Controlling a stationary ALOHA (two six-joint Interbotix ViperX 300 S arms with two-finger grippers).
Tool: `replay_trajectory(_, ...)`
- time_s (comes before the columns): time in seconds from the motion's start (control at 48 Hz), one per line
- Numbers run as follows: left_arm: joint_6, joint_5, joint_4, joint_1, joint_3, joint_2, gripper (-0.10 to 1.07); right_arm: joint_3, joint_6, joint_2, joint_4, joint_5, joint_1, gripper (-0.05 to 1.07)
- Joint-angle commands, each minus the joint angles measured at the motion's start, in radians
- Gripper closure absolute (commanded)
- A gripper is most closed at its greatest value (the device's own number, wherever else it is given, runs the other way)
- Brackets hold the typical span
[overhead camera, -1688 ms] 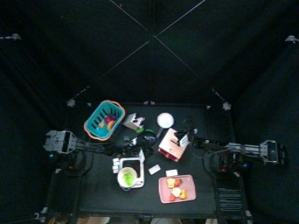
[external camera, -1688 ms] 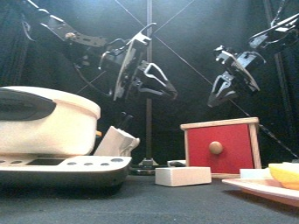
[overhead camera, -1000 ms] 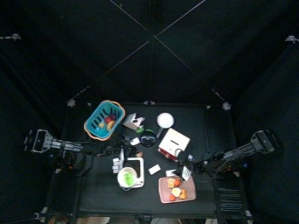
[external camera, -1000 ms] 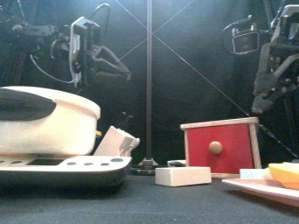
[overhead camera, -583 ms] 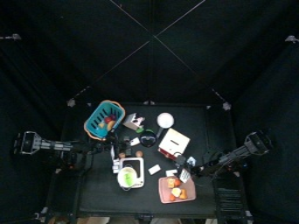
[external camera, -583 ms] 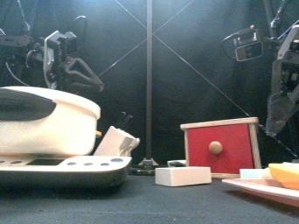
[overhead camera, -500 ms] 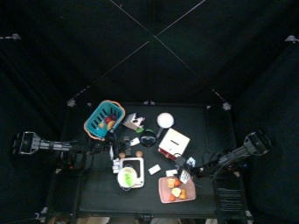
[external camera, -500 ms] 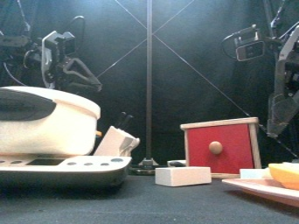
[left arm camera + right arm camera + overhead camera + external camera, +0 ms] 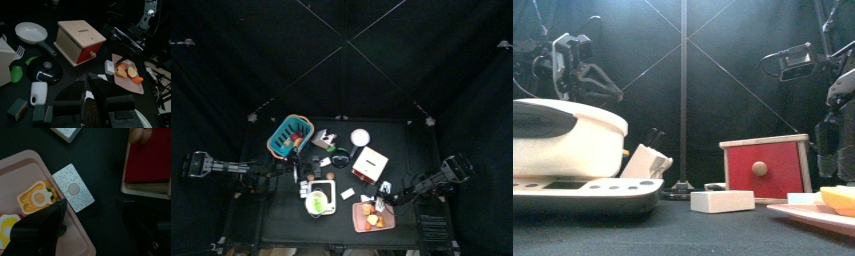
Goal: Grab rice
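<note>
We are holding the right gripper (image 9: 93,210) wide open and empty above the speckled white rectangular rice block (image 9: 75,193). The block is lying flat on the black table, just beside the pink plastic tray (image 9: 20,175) and near the red wooden box (image 9: 150,158). The left gripper (image 9: 93,89) is hanging raised at the table's left; we cannot tell its state.
</note>
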Motion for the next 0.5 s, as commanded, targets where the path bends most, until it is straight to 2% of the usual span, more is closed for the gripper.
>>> replay_trajectory(0.0,0.002,-0.005,0.000,0.003,-0.012,-0.003,0.41,-0.031,-0.064,0.002,0.049,0.003,-0.014,-0.02)
replay_trajectory(0.208,0.002,-0.005,0.002,0.005,-0.009,-0.003,0.41,-0.046,-0.135,0.048,0.066,-0.003,-0.054,-0.01)
replay_trajectory(0.479,0.000,-0.005,0.000,0.008,-0.006,-0.003,0.41,-0.043,-0.150,0.074,0.063,-0.067,-0.094,0.02)
